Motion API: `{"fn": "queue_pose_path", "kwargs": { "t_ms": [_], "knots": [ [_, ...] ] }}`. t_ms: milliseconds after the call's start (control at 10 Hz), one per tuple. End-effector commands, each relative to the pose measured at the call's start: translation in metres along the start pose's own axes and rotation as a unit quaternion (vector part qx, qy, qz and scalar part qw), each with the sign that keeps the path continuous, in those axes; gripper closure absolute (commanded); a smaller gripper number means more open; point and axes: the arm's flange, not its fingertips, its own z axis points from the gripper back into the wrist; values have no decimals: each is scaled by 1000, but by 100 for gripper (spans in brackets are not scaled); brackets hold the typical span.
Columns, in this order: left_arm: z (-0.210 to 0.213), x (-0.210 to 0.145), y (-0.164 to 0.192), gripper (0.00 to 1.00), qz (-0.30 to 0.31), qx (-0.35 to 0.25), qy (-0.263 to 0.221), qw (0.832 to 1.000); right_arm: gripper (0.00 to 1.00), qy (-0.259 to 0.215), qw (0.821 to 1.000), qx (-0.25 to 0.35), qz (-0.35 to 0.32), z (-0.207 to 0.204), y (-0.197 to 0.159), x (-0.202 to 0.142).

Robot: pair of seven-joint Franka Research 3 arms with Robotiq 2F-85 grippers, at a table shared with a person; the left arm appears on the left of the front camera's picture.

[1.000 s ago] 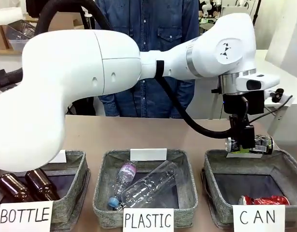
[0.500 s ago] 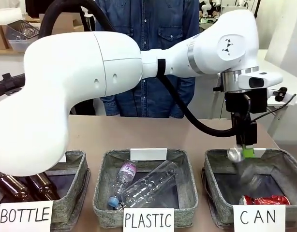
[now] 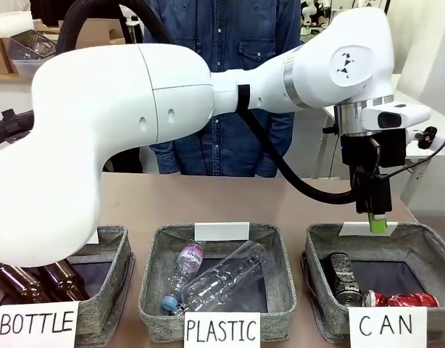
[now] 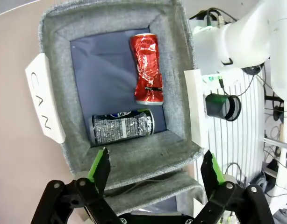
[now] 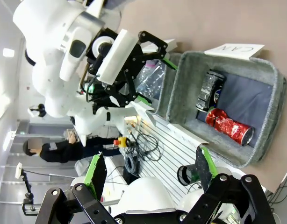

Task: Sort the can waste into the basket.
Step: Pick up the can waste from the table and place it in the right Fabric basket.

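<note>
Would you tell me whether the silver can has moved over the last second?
Yes. The silver can has dropped from the left gripper, above the CAN basket's far rim, to the basket floor beside the red can.

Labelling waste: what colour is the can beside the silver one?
Red can, clearest in the left wrist view.

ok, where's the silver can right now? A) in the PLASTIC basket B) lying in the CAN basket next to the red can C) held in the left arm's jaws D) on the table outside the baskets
B: the silver can lies on the dark bottom of the CAN basket beside the red can, and the left gripper above it has its jaws open and empty.
</note>
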Motion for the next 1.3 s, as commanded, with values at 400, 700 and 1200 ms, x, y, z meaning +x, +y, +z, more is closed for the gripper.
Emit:
{"fn": "queue_pose_path", "kwargs": {
  "t_ms": [400, 700, 1200],
  "knots": [
    [71, -114, -37, 0, 94, 19, -57, 994, 0, 51, 999, -19, 2, -30, 8, 19],
    [121, -266, -126, 0, 254, 97, -167, 948, 0, 78, 996, 8, 33, -98, 34, 71],
    [104, -434, -256, 0, 411, 97, -343, 839, 0, 95, 993, 69, -20, -264, 95, 145]
  ]
}}
